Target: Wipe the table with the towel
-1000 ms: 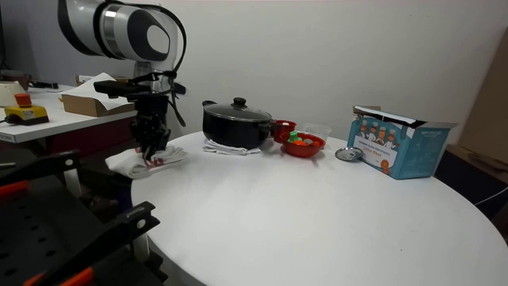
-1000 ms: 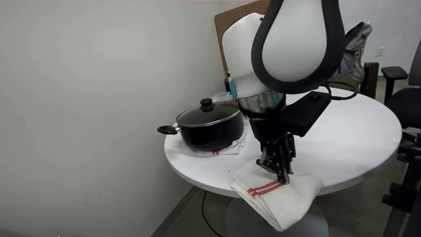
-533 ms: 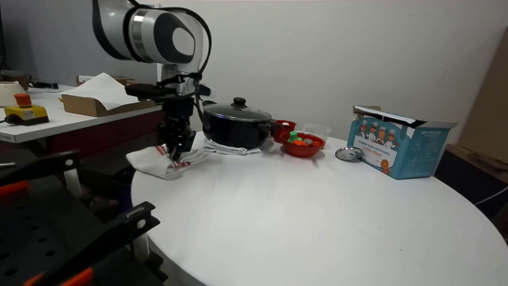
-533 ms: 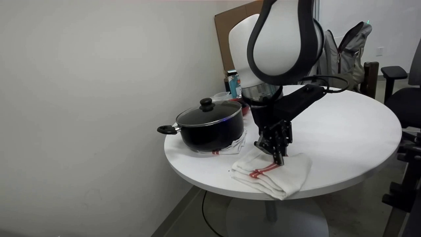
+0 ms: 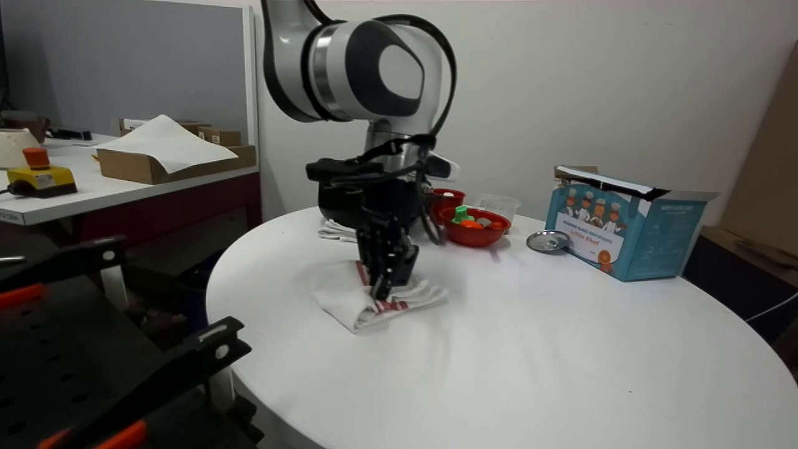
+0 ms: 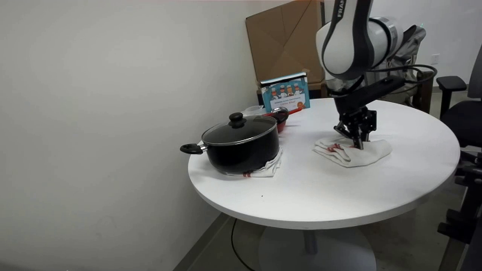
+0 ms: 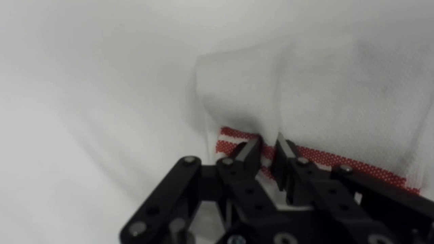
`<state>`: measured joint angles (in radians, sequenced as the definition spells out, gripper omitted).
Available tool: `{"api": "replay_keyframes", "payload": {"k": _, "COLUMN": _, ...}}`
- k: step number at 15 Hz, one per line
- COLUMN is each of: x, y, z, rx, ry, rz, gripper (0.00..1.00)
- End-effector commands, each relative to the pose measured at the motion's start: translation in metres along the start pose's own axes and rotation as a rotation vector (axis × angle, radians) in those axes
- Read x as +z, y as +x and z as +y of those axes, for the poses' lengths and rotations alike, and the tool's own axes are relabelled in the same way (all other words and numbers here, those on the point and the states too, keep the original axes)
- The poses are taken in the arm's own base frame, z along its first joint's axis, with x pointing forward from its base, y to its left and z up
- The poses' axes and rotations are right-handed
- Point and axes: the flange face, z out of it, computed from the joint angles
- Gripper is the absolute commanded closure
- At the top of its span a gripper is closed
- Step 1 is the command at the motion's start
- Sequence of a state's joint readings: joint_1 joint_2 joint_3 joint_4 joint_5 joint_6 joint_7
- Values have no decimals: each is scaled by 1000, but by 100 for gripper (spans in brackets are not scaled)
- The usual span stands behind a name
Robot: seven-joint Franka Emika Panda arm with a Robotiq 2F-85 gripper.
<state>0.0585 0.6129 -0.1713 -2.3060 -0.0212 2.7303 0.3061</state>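
Note:
The round white table (image 5: 530,362) also shows in an exterior view (image 6: 301,199) and in the wrist view (image 7: 84,118). The white towel (image 5: 346,302) with red stripes lies folded and crumpled on the table top, also seen in an exterior view (image 6: 371,154) and the wrist view (image 7: 322,91). My gripper (image 5: 379,293) points down onto the towel, also in an exterior view (image 6: 362,143). In the wrist view my gripper (image 7: 269,145) is shut on a pinched fold of the towel at the red stripes. Part of the towel is hidden behind the fingers.
A black lidded pot (image 6: 241,150) stands on another striped cloth (image 6: 265,170) near the wall. A red bowl (image 5: 474,234) with toy food, a small metal lid (image 5: 548,241) and a blue box (image 5: 592,231) stand at the back. A desk (image 5: 124,196) adjoins behind.
My gripper has dragged the towel from the table's edge, where it hung over, toward the middle. It moved right and nearer in an exterior view. The pot and other things have not moved.

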Motion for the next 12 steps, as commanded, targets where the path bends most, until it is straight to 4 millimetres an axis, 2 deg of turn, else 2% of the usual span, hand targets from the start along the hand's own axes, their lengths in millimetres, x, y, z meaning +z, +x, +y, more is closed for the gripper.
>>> {"api": "replay_keyframes", "payload": {"k": 1, "x": 21, "y": 25, "z": 98, "rx": 187, "ry": -19, "rz": -25, "gripper": 93}}
{"api": "replay_keyframes", "payload": {"k": 4, "x": 26, "y": 32, "z": 183, "rx": 350, "ry": -24, "rz": -34, "gripper": 93}}
{"api": "replay_keyframes", "payload": {"k": 8, "x": 37, "y": 22, "z": 289, "rx": 550, "ry": -17, "rz": -43, "gripper": 93}}
{"api": "replay_keyframes", "payload": {"k": 10, "x": 43, "y": 15, "z": 322, "rx": 626, "ry": -6, "rz": -51, "gripper": 93}}
{"api": "replay_keyframes", "payload": {"k": 12, "x": 47, "y": 13, "z": 337, "rx": 664, "ry": 1, "rz": -55, "gripper": 93}}
